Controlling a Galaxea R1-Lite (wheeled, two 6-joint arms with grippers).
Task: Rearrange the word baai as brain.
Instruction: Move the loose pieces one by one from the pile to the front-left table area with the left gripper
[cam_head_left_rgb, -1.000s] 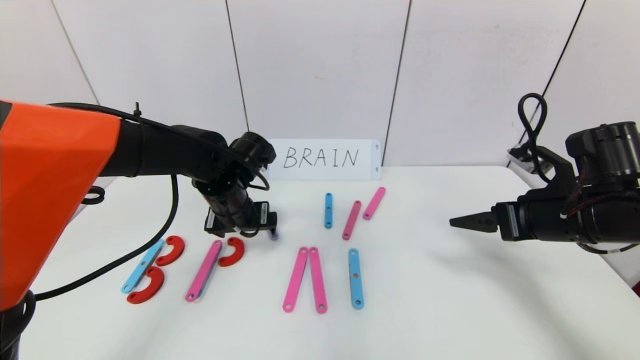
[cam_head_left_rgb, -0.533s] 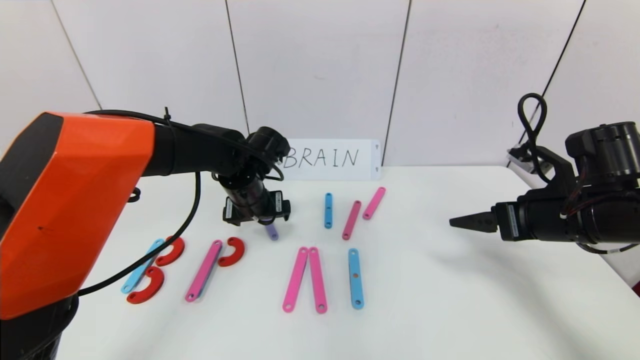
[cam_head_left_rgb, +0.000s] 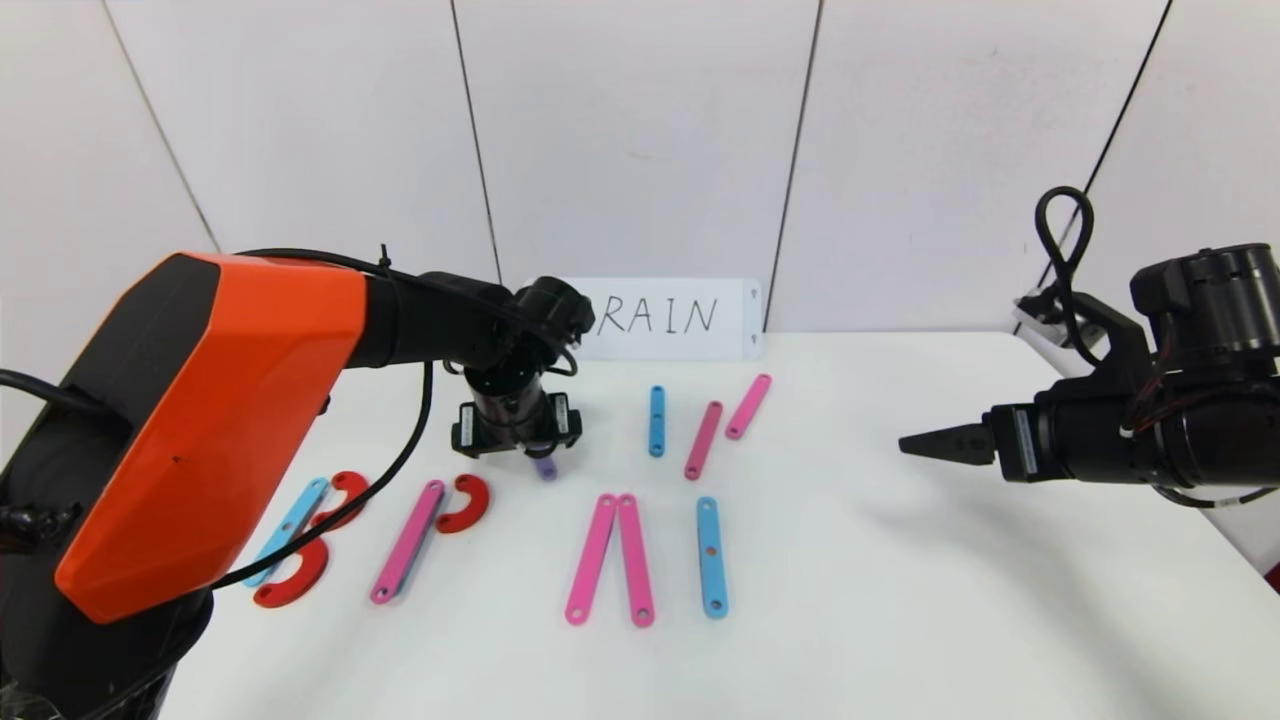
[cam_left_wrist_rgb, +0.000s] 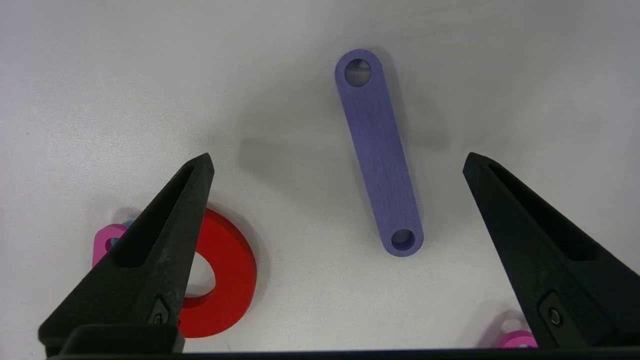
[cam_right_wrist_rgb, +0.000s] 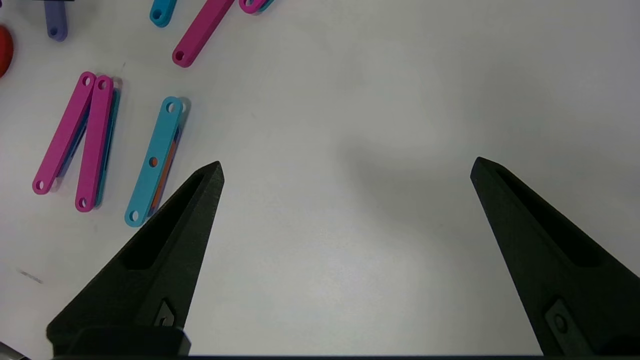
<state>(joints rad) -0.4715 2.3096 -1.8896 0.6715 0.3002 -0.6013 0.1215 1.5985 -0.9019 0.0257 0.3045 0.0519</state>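
Note:
A short purple bar lies flat on the white table, loose between my open left gripper's spread fingers, which hover above it without touching. In the head view this gripper is just behind the purple bar. To the left stand a blue bar with two red arcs, then a pink bar with one red arc. Two pink bars meet at the top, with a blue bar beside them. My right gripper is open and empty, parked at the right.
Spare bars lie behind the letters: one blue and two pink. A white handwritten card stands against the back wall, partly hidden by my left arm. Bare table lies under the right gripper.
My left arm has swung to the right and its wrist has turned, so the open gripper now sits over the purple bar. The bar and the right arm have not moved.

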